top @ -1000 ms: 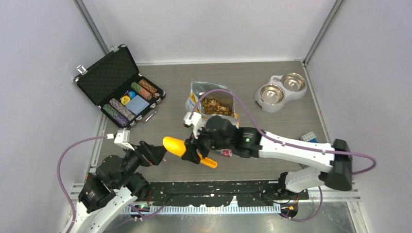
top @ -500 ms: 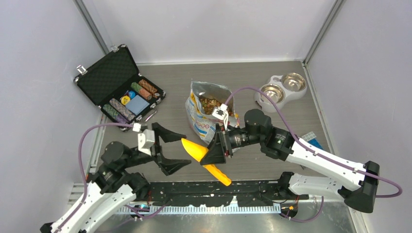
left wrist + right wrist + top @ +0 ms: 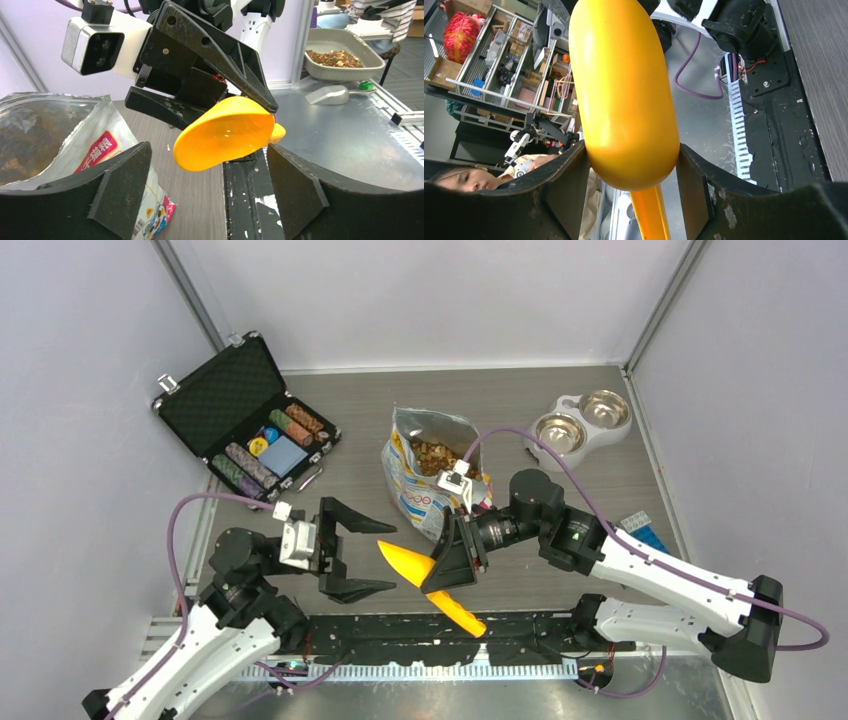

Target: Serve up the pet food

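Note:
The pet food [image 3: 436,455] is brown kibble inside an open printed foil bag [image 3: 420,490] at mid-table; the left wrist view shows the bag [image 3: 95,150] beside my left finger. My right gripper [image 3: 448,562] is shut on the bowl of a yellow scoop [image 3: 408,562], and its handle points toward the near edge. In the right wrist view the scoop [image 3: 624,90] fills the gap of that gripper [image 3: 629,186]. My left gripper [image 3: 372,552] is open, its fingers either side of the scoop's tip without touching it. The empty scoop mouth [image 3: 225,132] faces the left gripper [image 3: 207,187].
A double steel pet bowl [image 3: 578,426] stands at the back right. An open black case of poker chips [image 3: 250,420] sits at the back left. A small blue object [image 3: 642,530] lies by the right edge. Frame rails border the table.
My right arm has drawn back from the bag and swung the scoop around toward the near edge. My left arm has turned and come forward, its spread fingers now framing the scoop's tip.

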